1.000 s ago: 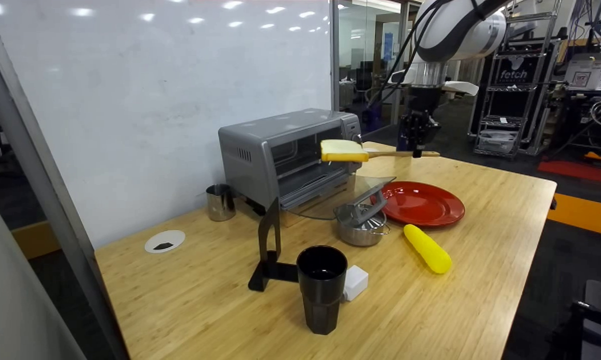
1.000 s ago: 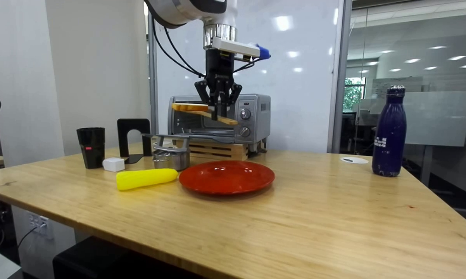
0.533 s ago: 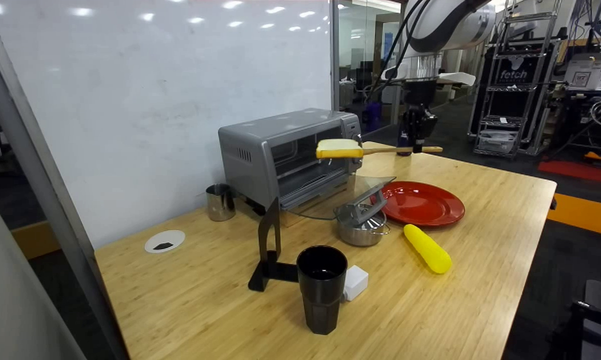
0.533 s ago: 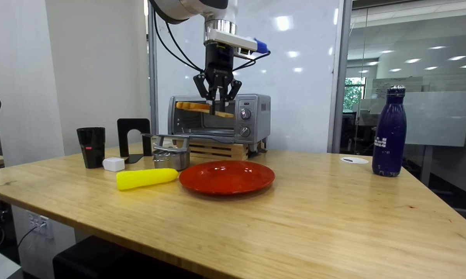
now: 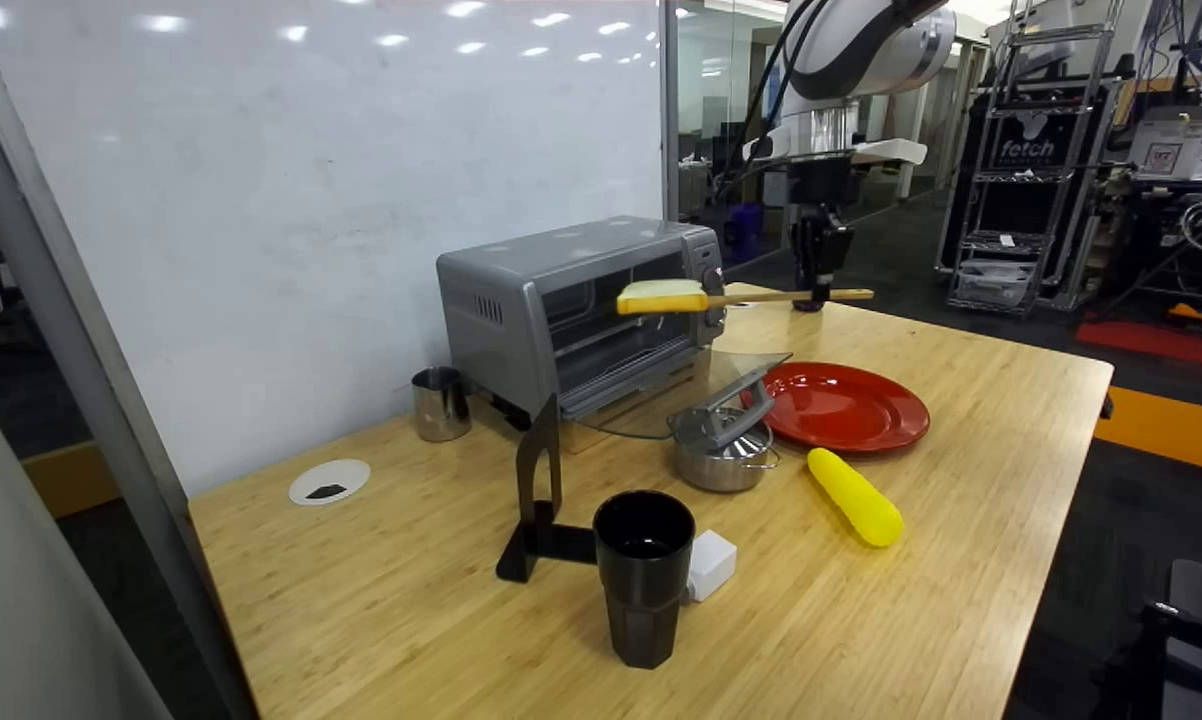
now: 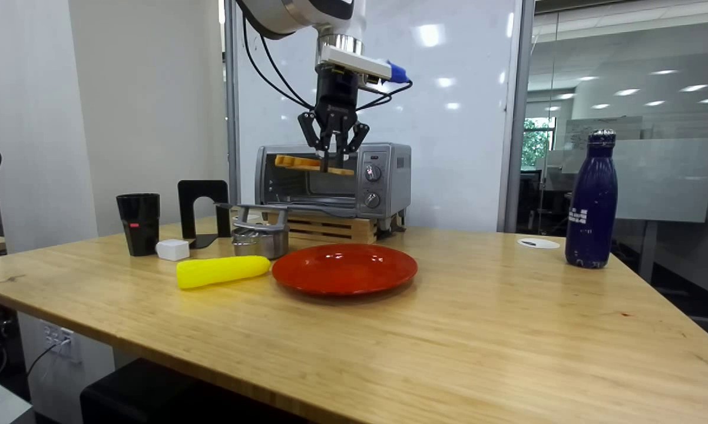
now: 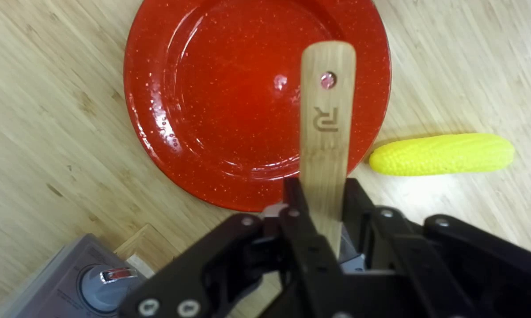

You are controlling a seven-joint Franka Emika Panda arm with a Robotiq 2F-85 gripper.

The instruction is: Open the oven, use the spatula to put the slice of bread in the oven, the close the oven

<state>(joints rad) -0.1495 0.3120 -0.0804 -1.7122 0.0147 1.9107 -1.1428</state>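
Pinching wooden spatula (image 7: 328,132) in gripper (image 7: 324,190), with bread slice (image 5: 663,298) at nine o'clock from it in an exterior view. Slide level, slowly, into open toaster oven (image 5: 506,318).

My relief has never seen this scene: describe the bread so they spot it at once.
Find the open grey oven. In front of it, the gripper holds a wooden spatula, with the bread on one end. It is the pale, squarish slice with yellow edges, held above the table, unlike the long yellow corn lying there.
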